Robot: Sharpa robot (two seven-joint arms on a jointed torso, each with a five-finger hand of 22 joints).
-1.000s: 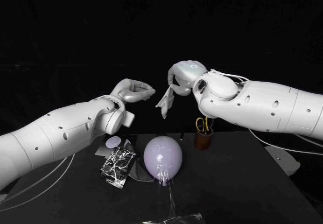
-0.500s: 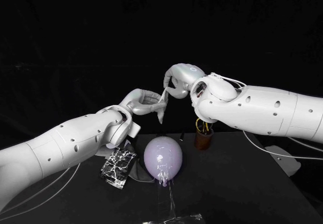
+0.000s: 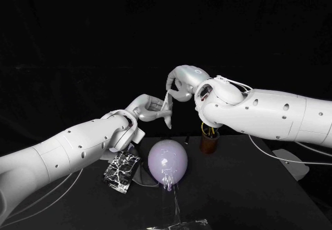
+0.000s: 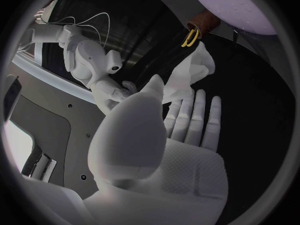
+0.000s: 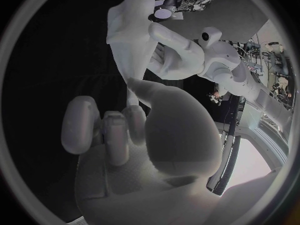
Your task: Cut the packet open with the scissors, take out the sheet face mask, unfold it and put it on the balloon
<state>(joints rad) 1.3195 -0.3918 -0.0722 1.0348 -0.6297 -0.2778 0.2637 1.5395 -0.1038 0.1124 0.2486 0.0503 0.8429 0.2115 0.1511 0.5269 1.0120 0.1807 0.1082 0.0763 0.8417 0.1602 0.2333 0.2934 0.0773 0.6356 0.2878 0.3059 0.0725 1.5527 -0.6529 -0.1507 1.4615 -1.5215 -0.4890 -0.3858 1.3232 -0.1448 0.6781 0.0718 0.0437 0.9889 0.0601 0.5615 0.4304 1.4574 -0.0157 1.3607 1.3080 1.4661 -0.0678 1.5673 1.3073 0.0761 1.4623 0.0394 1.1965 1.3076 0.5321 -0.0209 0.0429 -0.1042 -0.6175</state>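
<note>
Moved: left hand (image 3: 147, 108) was partly open a second ago, well apart from the sheet; it has since swung in and now sits at the hanging sheet face mask (image 3: 168, 114); right hand (image 3: 181, 85) has sunk a little, and the sheet with it
Left hand: raised well above the counter (image 3: 242, 191); fingers stretched out fairly straight and slightly apart, thumb up; the fingertips meet the lower part of the mask; whether thumb and finger actually pinch it cannot be told
Right hand: higher than the left hand and just beside it; fingers curled in, with the top of the mask clamped between thumb and fingers
Sheet face mask: white, crumpled, gathered into a narrow strip rather than spread out; hangs in the air from the right hand down to the left; above the balloon and touching neither it nor the counter
Balloon (image 3: 168, 162): pale lilac; lies on the counter below the two hands, knotted end toward the robot
Packet (image 3: 122, 170): black with white veining; lies tilted on the counter just beside the balloon, on the left arm's side
Scissors (image 3: 206, 127): yellow handles up, standing in a brown cup (image 3: 209, 143) near the counter's far edge; near the balloon on the right arm's side
Clear strip (image 3: 183, 224): thin transparent piece lying at the counter's near edge, well apart from the packet
</note>
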